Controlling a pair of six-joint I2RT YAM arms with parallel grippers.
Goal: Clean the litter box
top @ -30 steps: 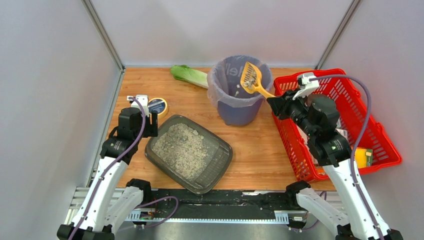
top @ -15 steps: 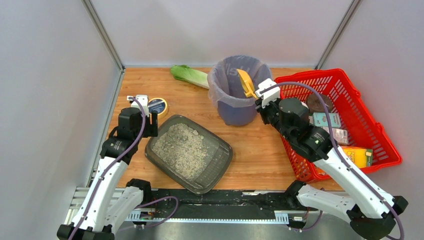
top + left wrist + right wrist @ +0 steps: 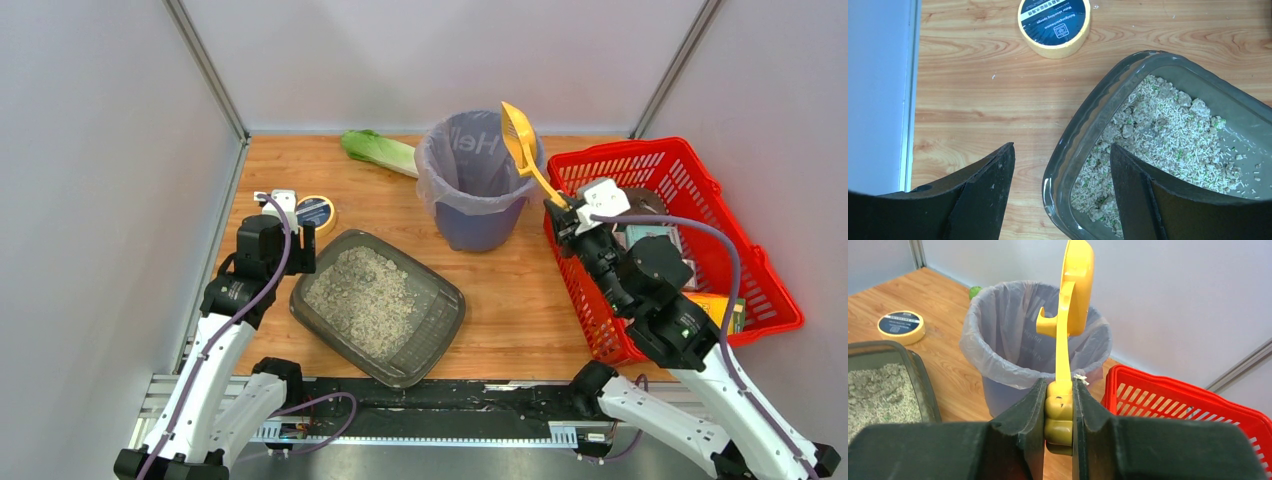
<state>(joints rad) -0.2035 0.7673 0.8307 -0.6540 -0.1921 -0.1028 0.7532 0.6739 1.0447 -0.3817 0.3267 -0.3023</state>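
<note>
The litter box, a shallow dark grey tray of grey-beige litter, lies at the near left of the table. My left gripper is open at its left corner. In the left wrist view the box's rim runs between the two fingers of the left gripper, one outside and one over the litter. My right gripper is shut on the handle of a yellow scoop. The scoop stands upright and edge-on above the right rim of the purple bag-lined bin, with the right gripper clamped on its handle end.
The bin stands at the back centre. A red mesh basket with packets fills the right side. A yellow tape roll sits behind the litter box, and a green leafy vegetable lies at the back left. Walls close in on three sides.
The right arm turned the scoop over the bin, then drew back toward the basket and raised it upright. The clumps seen on the scoop are gone. The left arm has not moved.
</note>
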